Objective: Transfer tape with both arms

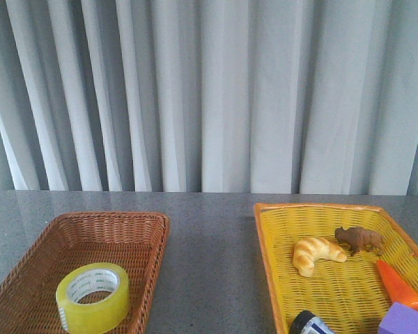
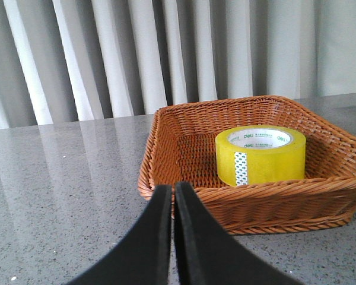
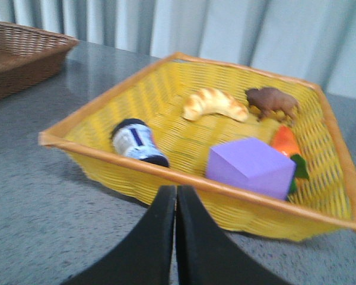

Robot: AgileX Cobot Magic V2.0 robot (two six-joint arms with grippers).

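The yellow-green tape roll [image 1: 93, 296] lies flat in the brown wicker basket [image 1: 28, 278] at the front left of the table. It also shows in the left wrist view [image 2: 260, 155], inside the same basket [image 2: 184, 127]. My left gripper [image 2: 173, 193] is shut and empty, low over the table just short of the basket's near corner. My right gripper [image 3: 177, 194] is shut and empty, just short of the near rim of the yellow basket [image 3: 95, 148]. Neither arm shows in the front view.
The yellow basket [image 1: 272, 257] at the right holds a croissant [image 1: 316, 254], a brown toy animal [image 1: 360, 239], an orange carrot [image 1: 398, 285], a purple block [image 1: 404, 321] and a dark blue-white round object [image 1: 310, 324]. Grey tabletop lies between the baskets. A curtain hangs behind.
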